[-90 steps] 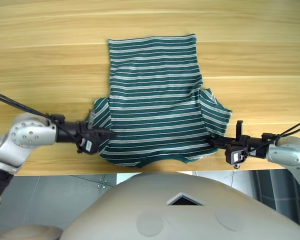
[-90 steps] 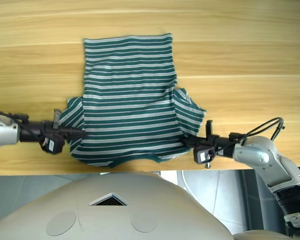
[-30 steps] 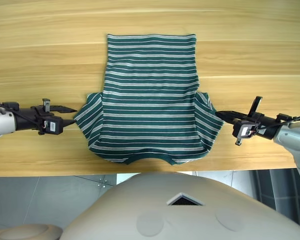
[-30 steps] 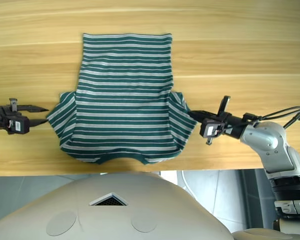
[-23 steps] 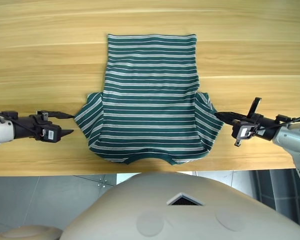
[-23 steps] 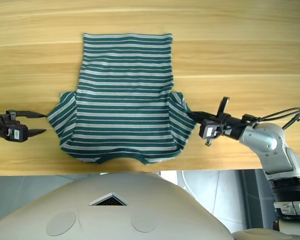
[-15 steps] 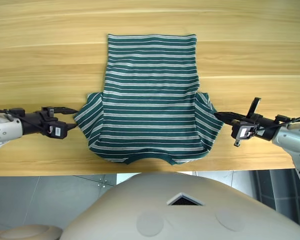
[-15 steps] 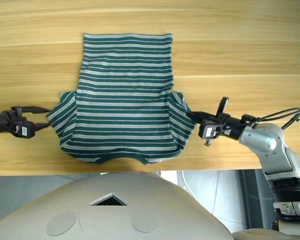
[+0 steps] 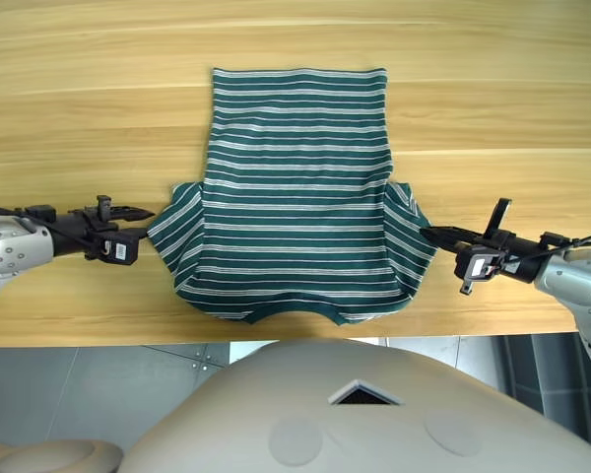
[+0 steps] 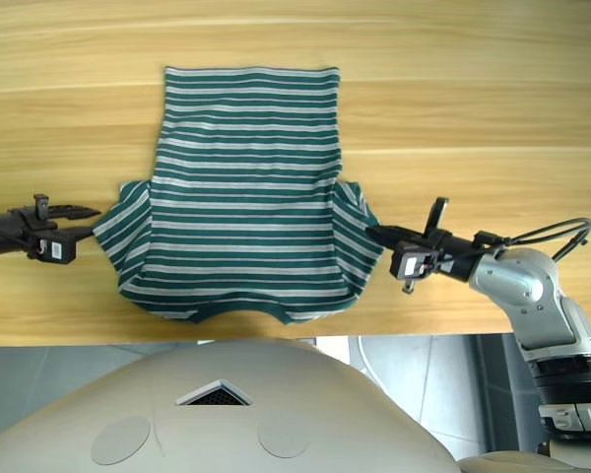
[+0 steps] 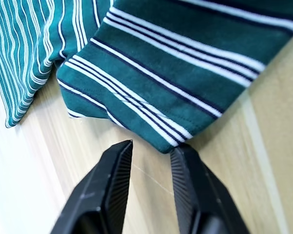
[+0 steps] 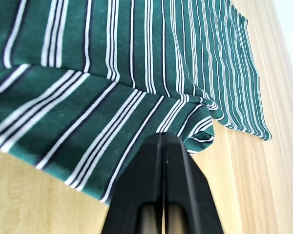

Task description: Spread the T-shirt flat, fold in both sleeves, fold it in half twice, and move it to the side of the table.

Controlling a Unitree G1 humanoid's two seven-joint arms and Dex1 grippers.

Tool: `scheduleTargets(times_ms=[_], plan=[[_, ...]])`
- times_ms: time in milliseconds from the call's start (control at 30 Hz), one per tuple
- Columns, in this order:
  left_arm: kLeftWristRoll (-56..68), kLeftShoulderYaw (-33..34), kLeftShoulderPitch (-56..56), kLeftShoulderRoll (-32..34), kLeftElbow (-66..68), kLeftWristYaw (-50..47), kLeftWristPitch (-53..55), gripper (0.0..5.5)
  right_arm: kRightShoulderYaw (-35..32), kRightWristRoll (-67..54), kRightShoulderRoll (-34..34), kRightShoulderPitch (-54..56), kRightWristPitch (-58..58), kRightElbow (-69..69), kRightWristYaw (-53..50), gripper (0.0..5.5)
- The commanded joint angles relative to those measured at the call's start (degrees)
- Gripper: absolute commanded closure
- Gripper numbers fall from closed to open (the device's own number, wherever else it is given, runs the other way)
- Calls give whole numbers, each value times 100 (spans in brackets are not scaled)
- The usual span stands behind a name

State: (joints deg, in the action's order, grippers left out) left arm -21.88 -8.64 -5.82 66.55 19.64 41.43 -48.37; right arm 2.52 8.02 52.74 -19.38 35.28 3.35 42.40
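In the left eye view the T-shirt is seen spread on the tabletop, its collar at the near edge and its hem on the far side. Three seconds ago the cloth was bunched and skewed, with both hands at its shoulders. Since then it has been pulled nearly square, and both sleeves have been laid out to the sides, though they are a little rumpled.

The left hand was on the T-shirt three seconds ago and has since been drawn outward. It is now held just beside the cuff of the left sleeve, with its fingers apart. The right hand has been eased slightly outward and toward the far side, so that its tip is at the edge of the right sleeve. Its fingers are pressed together, and whether any cloth is caught between them cannot be told.

The spreading step is judged done or nearly so, and the sleeve folds are judged to be next.
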Motion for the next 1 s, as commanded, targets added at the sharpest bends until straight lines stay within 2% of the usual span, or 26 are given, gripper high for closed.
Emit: scheduleTargets(times_ms=[33,400,733,1000], plan=[[35,-128,-219,67,-27,147,129,408,-69,-9,60,-7,5,74,3,550],[40,-173,-206,111,34,182,241,250,-74,3,61,-29,15,65,-5,550],[-240,-195,-668,228,90,-92,343,132,-127,-9,92,-171,33,141,-5,550],[36,-475,-1018,137,-317,-37,247,120,-114,9,69,-103,27,102,7,550]])
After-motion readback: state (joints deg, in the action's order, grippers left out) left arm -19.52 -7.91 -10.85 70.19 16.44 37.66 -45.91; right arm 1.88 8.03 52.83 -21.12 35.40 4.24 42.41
